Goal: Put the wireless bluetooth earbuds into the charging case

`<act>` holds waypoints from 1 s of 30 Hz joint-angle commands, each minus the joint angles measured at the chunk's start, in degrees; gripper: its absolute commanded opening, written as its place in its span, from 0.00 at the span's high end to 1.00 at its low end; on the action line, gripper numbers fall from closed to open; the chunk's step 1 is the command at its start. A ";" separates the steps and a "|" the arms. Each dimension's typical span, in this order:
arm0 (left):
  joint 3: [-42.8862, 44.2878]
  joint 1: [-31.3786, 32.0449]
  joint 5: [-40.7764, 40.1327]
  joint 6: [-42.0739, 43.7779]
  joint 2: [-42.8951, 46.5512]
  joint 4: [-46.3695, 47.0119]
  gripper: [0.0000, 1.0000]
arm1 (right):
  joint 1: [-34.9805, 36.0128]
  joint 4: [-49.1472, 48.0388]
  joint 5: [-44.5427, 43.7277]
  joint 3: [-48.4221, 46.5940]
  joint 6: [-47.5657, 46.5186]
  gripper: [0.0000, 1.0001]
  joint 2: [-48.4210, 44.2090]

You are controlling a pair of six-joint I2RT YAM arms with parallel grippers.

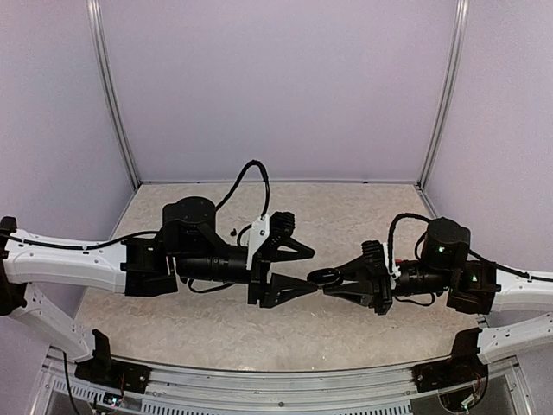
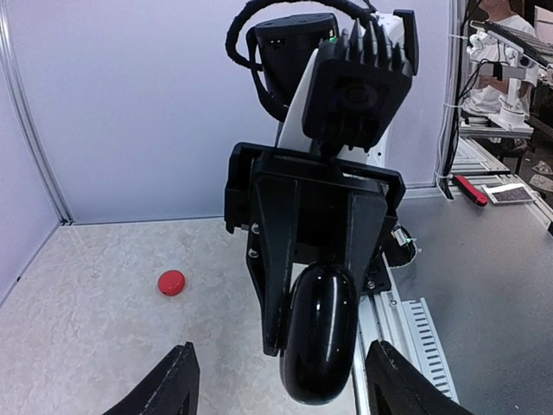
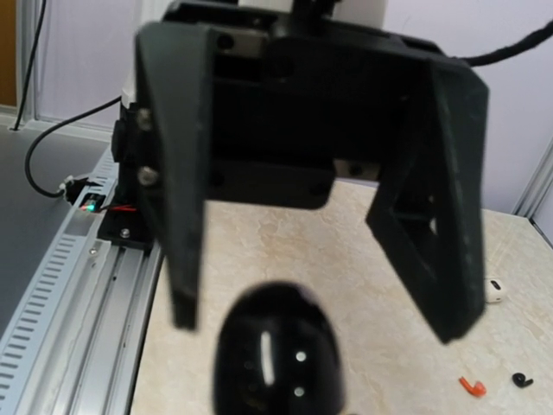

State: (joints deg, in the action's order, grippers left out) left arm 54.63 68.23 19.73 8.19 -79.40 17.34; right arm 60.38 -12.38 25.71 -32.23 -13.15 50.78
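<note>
1. Locate the table [image 1: 199, 328]. It is a beige, speckled surface closed in by pale lavender wall panels [image 1: 276, 86] on three sides. An aluminium rail [image 1: 285, 380] runs along its near edge.

2. Check the two arms. Both reach inward above the middle of the table, and their grippers face each other tip to tip.

3. Check the left gripper [image 1: 311, 269]. Its fingers are spread wide and grip nothing. From the right wrist, its black body fills the upper middle of the view, and the table shows between and below its fingers.

4. Check the right gripper [image 1: 330, 282]. Its fingers are pinched on the charging case [image 2: 320, 337], a glossy black pebble shape held clear of the table. The case points toward the gap between the left fingers. In the overhead view its end lies just beside the left fingertips. You cannot tell from any view whether they touch.

5. Note that the right gripper's fingers cover both flanks of the case. In the right wrist view the case is blurred. A pale slot and two pale dots show on it, but you cannot tell whether its lid is up.

6. Find the wireless bluetooth earbuds in the right wrist view. All lie on the table, well apart from the case:
   - a white earbud [image 3: 492, 290] past the left gripper's finger;
   - a red-orange piece [image 3: 471, 386] nearer the camera;
   - a black piece [image 3: 521, 379] just beside the red-orange piece.

7. Note a small red round piece [image 2: 171, 282] on the table in the left wrist view. It is too small to identify.
</note>
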 commanded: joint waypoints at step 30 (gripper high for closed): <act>-1.30 -2.58 -7.01 -1.81 4.34 3.36 0.39 | 0.57 -3.22 2.72 0.69 0.05 1.00 -0.34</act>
State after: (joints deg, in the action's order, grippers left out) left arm 54.74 66.13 12.71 6.90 -76.58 18.87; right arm 60.38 -13.58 28.32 -32.21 -13.04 51.22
